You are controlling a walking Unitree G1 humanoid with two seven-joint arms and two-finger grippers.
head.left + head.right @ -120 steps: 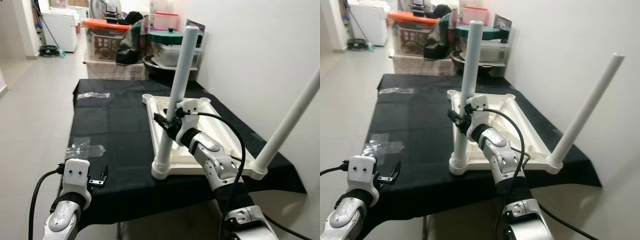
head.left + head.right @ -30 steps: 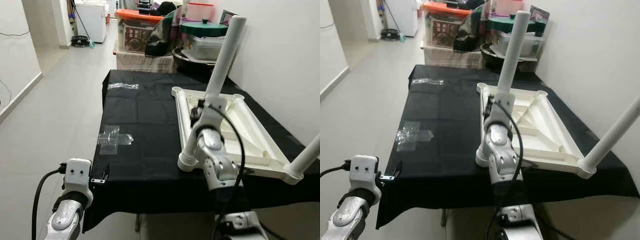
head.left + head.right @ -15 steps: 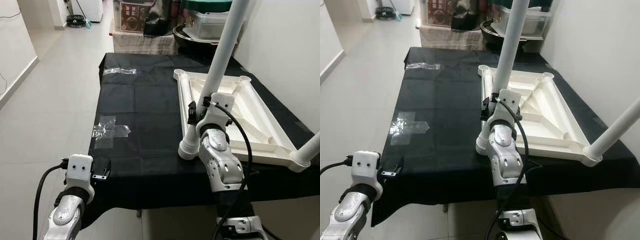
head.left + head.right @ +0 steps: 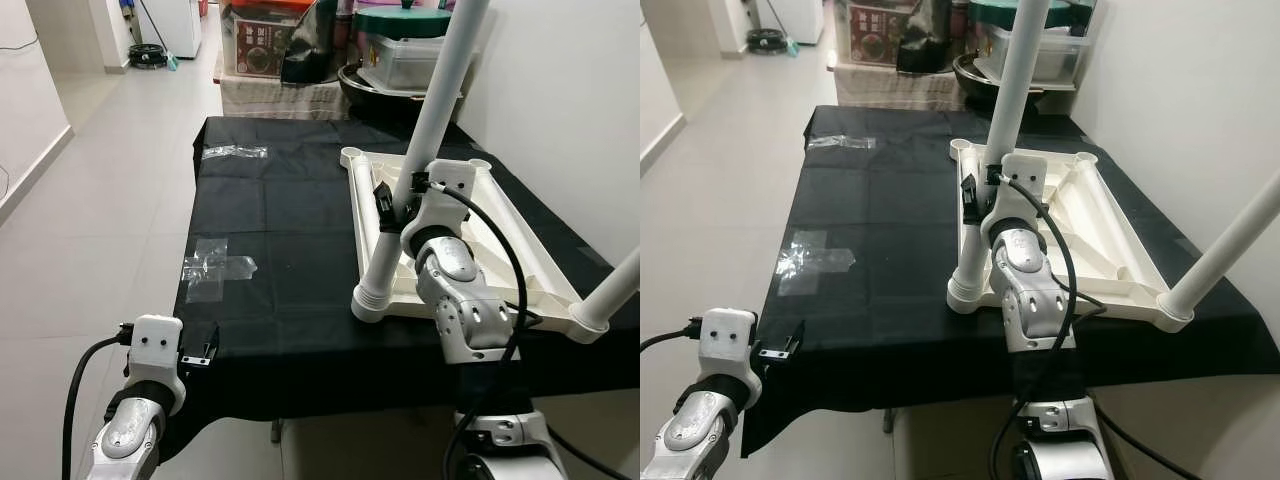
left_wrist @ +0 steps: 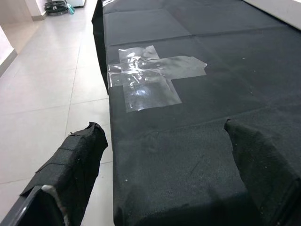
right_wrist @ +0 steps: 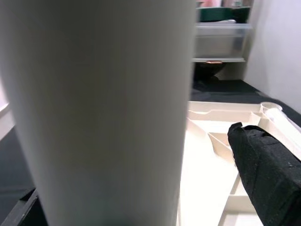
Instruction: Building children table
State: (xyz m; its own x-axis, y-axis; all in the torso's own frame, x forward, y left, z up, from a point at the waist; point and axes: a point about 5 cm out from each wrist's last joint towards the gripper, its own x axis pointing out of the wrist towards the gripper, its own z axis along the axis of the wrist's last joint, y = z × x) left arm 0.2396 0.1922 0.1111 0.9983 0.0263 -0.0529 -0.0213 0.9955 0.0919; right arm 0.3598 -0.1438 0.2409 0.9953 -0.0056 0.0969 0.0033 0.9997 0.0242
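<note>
Around the near-left white leg (image 4: 428,130) of the upturned white tabletop (image 4: 505,262), right gripper (image 4: 392,205) open at mid-height; far finger hidden behind leg, leg top cut off. Tabletop on black-clothed table (image 4: 290,250) along right edge. Left gripper (image 5: 164,183) spread wide at near-left edge, by clear plastic wrap (image 5: 148,77)

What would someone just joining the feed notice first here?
Probably the white table top lying upside down on the black cloth, with the right gripper around the near-left leg standing up from its corner. Next, a second leg rising at the near-right corner, and the left gripper open at the cloth's near edge.
</note>
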